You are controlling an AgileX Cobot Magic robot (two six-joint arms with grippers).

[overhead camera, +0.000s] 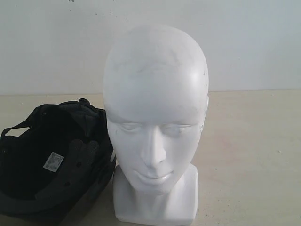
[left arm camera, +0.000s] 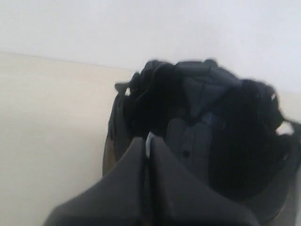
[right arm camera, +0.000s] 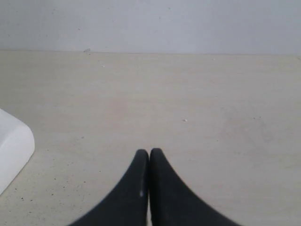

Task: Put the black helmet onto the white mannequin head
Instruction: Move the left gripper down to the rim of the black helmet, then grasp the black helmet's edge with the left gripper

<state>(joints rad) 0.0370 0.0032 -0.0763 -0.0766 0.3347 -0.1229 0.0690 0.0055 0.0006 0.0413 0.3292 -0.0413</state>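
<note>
Left wrist view: black helmet [left arm camera: 202,122] just ahead of left jaws, lining upward, by left edge of surface [left arm camera: 47,117]; right jaws farther; both pairs pressed together.

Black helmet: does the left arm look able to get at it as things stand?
Probably yes. The left gripper, shut, faces the black helmet lying lining-up just ahead, nothing between them; the white mannequin head stands beside it. The jaws must open first.

The black helmet [overhead camera: 51,165] lies upturned just beside the upright white mannequin head [overhead camera: 155,117]
</note>
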